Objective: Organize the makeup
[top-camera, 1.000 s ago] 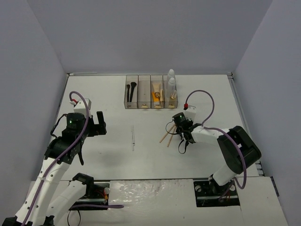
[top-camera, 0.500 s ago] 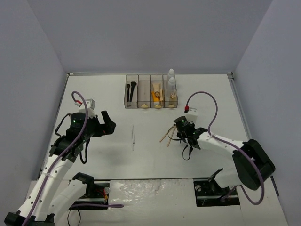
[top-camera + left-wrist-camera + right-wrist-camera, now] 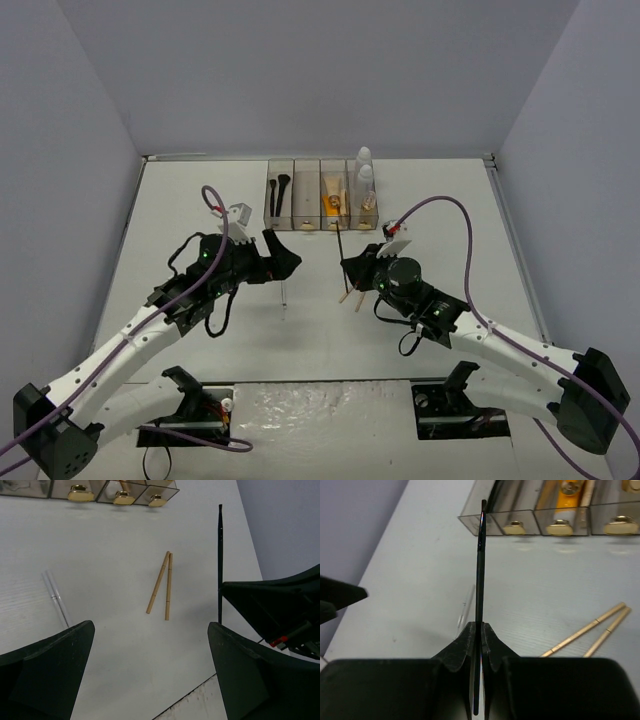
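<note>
My right gripper is shut on a thin black pencil and holds it above the table, its tip pointing toward the clear four-compartment box. The right wrist view shows the pencil pinched between my fingers. Two tan sticks lie on the table just below that gripper. A thin clear stick lies left of them. My left gripper is open and empty above the clear stick. The box holds black brushes, an orange tube and white bottles.
In the left wrist view the tan sticks lie mid-table, the clear stick to their left, the held pencil at right. The box's front knobs face me. Grey walls enclose the table.
Both arms have reached toward the table's middle. My left gripper has moved right to the clear stick. My right gripper has shifted left, with the black pencil now pointing at the box.
</note>
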You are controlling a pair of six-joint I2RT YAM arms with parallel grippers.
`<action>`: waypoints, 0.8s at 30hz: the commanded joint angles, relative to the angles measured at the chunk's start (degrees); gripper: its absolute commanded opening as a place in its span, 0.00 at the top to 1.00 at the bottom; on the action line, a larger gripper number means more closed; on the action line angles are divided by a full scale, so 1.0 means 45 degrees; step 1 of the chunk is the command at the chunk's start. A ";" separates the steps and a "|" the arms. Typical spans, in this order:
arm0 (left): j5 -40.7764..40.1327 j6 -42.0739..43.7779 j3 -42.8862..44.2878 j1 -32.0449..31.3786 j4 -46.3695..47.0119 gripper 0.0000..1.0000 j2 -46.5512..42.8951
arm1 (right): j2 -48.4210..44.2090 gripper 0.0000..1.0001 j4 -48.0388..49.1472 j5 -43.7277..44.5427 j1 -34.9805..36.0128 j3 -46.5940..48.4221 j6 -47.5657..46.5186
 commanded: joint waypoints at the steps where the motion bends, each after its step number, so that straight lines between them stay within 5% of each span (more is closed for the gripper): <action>1: -0.0905 -0.0424 0.1355 -0.0824 0.3074 0.07 0.0912 | 0.0201 1.00 0.3553 -0.1798 0.0274 0.0038 -0.0454; 15: -0.1953 -0.0357 0.2809 -0.1905 0.4359 0.33 0.3426 | 0.0762 1.00 0.5210 -0.2474 0.0542 0.0055 -0.0421; 24: -0.2080 -0.0376 0.3169 -0.2209 0.4435 0.77 0.4162 | 0.0967 1.00 0.5162 -0.2203 0.0556 0.0163 -0.0529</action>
